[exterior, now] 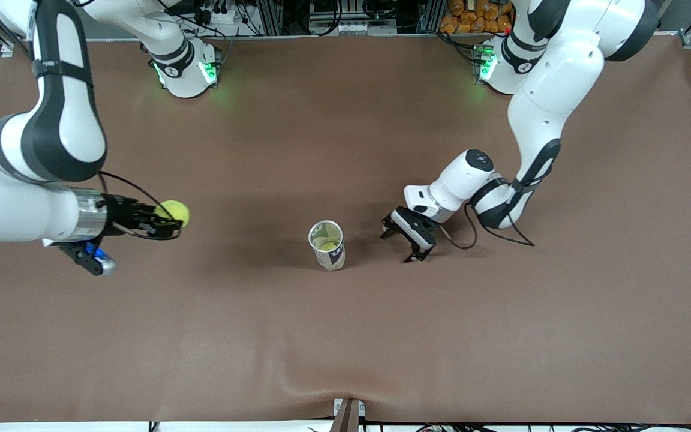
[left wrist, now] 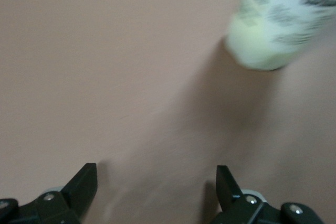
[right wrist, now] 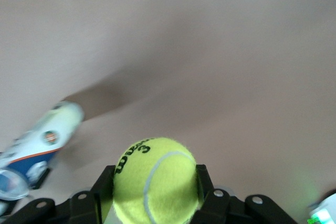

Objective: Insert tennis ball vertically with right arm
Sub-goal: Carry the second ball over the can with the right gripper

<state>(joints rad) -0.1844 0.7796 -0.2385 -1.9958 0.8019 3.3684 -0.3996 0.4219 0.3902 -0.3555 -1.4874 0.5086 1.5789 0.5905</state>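
The brown desk (exterior: 345,336) carried an upright, open-topped can (exterior: 327,244) near its middle. The right arm reached out level over the desk toward its own end, well apart from the can, its gripper (exterior: 168,223) with jaws clenched on the yellow tennis ball (exterior: 174,211). The left arm bent down low just beside the can, and its gripper (exterior: 406,240) pointed at the desk with jaws spread, holding nothing.

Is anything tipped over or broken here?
No. The tennis ball can stands upright and open on the table. The right end effector grips the tennis ball; the left end effector waits open beside the can.
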